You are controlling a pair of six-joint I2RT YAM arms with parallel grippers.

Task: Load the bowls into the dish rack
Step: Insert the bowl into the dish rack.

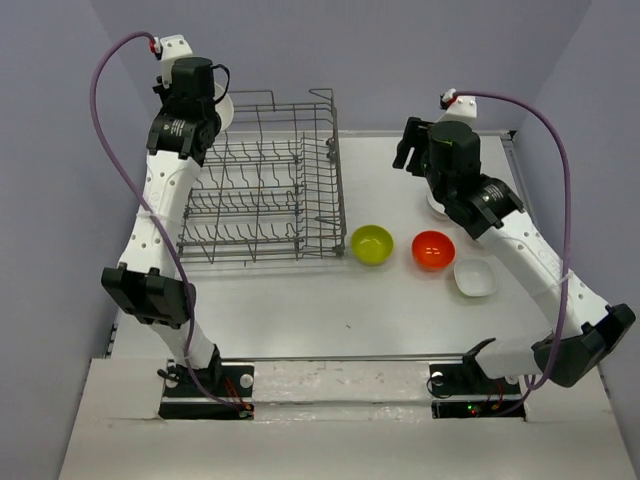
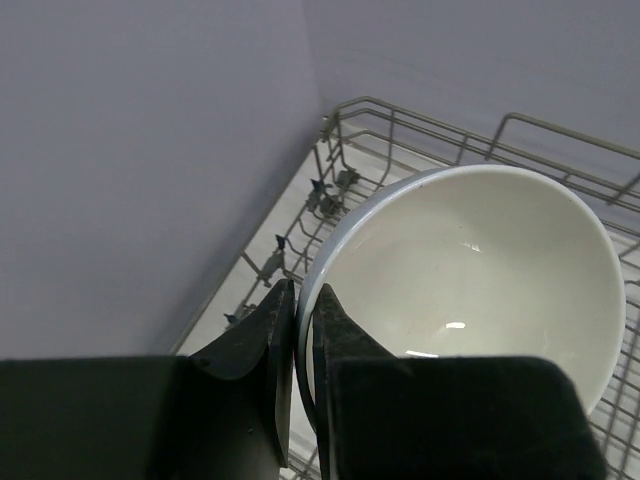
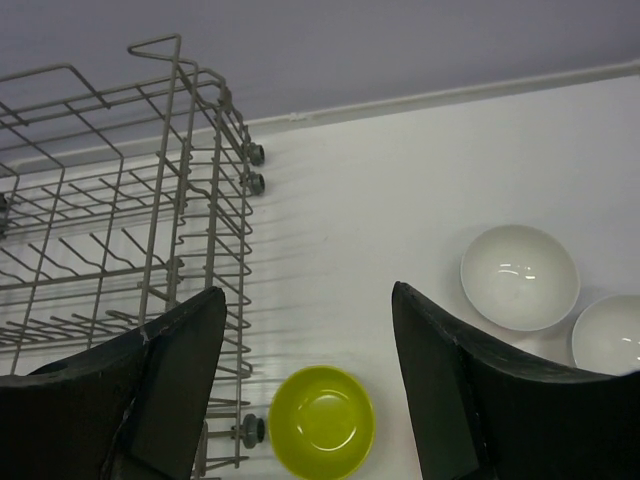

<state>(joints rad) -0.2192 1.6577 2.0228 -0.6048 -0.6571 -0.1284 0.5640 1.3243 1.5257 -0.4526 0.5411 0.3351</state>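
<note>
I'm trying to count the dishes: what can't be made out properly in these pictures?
Top view: left claw and the white bowl it holds, nearly hidden behind the left arm.
Top view: another white bowl, mostly under the right arm.
Right wrist view: white bowl at the right edge, cut off.

Left arm [image 1: 165,200]: elbow low at the table's [image 1: 300,310] near left edge, forearm raised toward the far left corner.
Left gripper [image 2: 305,290]: fingers nearly together, pinching a white bowl's [image 2: 470,270] rim.
Right arm [image 1: 520,240]: elbow at the near right edge, forearm angled toward the far side.
Right gripper [image 3: 305,300]: fingers wide apart, nothing between them.
</note>
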